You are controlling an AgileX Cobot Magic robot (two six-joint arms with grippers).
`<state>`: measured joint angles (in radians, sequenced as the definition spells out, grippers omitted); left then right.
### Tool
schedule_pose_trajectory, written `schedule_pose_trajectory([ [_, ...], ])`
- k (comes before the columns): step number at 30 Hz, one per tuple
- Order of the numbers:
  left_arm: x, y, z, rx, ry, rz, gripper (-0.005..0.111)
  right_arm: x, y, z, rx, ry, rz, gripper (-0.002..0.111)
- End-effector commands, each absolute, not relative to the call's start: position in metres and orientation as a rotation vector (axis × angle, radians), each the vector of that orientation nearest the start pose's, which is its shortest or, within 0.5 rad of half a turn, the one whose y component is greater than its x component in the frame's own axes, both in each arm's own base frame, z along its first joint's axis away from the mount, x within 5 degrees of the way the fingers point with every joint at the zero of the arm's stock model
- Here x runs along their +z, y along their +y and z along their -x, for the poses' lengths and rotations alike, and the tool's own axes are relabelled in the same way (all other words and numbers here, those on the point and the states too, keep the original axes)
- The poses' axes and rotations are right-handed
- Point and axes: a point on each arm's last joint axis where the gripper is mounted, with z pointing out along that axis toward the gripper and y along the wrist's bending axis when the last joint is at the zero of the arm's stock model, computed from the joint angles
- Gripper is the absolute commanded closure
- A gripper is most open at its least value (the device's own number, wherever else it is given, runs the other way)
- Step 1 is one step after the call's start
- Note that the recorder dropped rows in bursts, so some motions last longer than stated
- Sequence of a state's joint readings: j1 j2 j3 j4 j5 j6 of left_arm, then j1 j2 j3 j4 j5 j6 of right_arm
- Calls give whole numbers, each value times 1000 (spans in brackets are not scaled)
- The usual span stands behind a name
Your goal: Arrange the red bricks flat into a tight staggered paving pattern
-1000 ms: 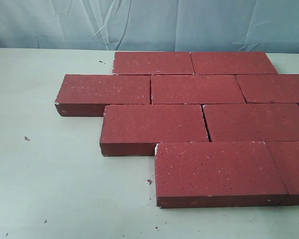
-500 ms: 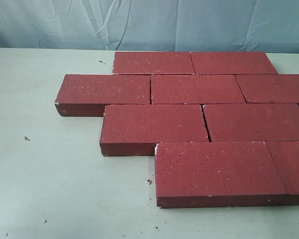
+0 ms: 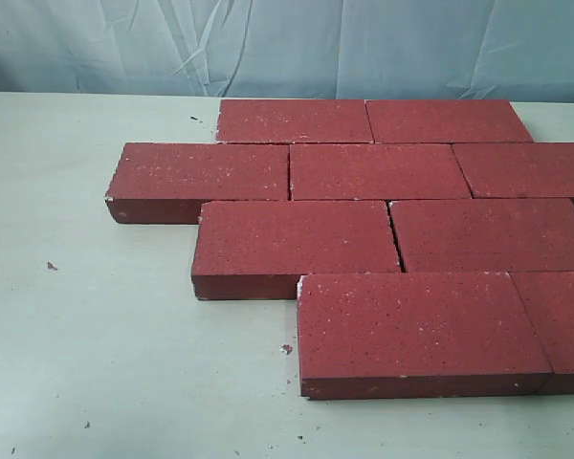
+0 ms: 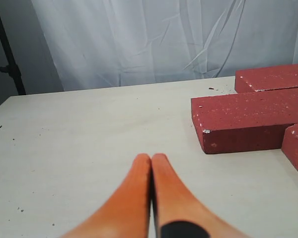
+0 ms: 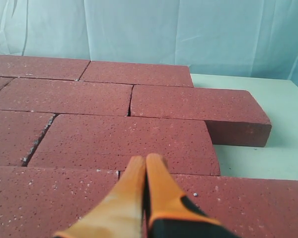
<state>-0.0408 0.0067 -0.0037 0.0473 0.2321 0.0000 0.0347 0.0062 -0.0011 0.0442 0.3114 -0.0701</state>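
This is an indoor test setup, staged and lab-like. A plain pale tabletop [image 3: 124, 363], flecked with small crumbs, carries the red bricks [image 3: 297, 234] in place of ground. A wrinkled pale sheet [image 3: 268, 48] hangs behind it as a backdrop, and a dark pole stand [image 4: 5, 49] rises beside the sheet.

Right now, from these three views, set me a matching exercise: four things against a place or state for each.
Things: 1 left end effector; 2 right end effector; 3 red bricks; 4 backdrop cloth.
States: A hangs behind the table; B shut, above bare table; C flat in staggered rows; D shut, above the bricks.
Pairs: 1-B; 2-D; 3-C; 4-A.
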Motion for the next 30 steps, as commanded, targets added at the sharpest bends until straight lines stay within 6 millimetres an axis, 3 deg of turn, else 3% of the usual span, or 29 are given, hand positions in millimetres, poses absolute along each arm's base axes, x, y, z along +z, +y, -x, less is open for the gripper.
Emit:
schedule_pose_trajectory([
  [1,192,-1,-56,9,1713,-64,107,186,3,-54,6,1786,66,109],
  [30,192,-1,-56,14,1713,-67,107,186,3,-54,6,1786,66,109],
])
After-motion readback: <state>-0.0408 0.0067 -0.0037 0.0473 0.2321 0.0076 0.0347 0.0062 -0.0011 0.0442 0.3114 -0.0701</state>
